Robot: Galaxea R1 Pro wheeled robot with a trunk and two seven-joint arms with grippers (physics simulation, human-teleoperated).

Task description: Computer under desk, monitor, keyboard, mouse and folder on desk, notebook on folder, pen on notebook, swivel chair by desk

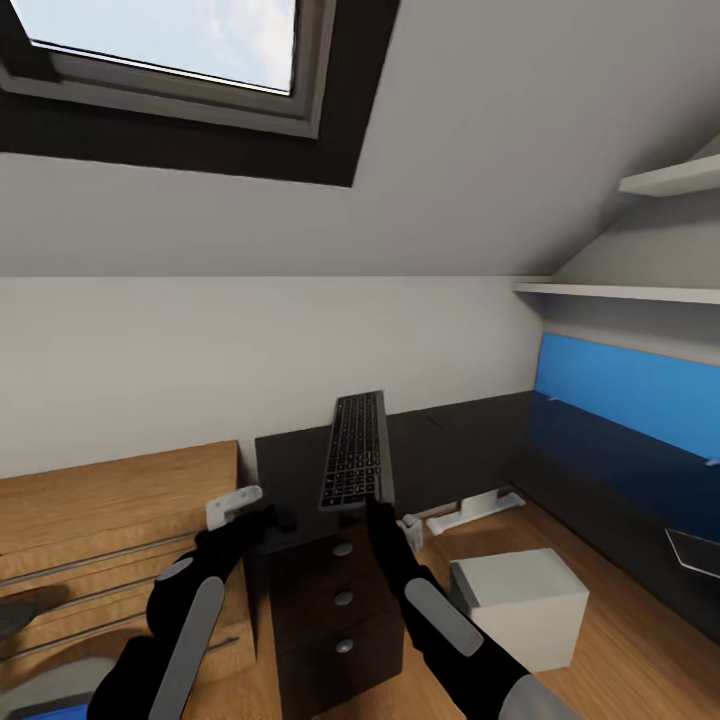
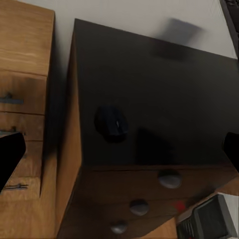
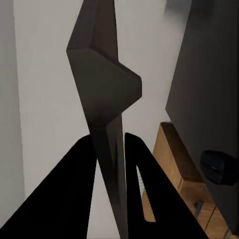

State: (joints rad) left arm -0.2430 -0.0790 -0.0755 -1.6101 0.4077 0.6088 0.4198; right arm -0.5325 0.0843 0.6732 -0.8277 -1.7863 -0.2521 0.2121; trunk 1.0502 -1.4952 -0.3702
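Gripping the keyboard [image 1: 354, 452], right claw [image 1: 376, 508] hovers above desk [image 1: 440, 450], mouse [image 2: 112, 122].

Both arms are matte black with rounded, jointed segments. Each forearm carries a long grey oval panel on its upper side, and the left arm [image 1: 185, 610] shows a smaller grey oval patch nearer the wrist. The right arm [image 1: 440, 620] ends in a grey shell at the elbow. The fingers [image 3: 74, 194] are flat, matte black wedges tapering to narrow tips.
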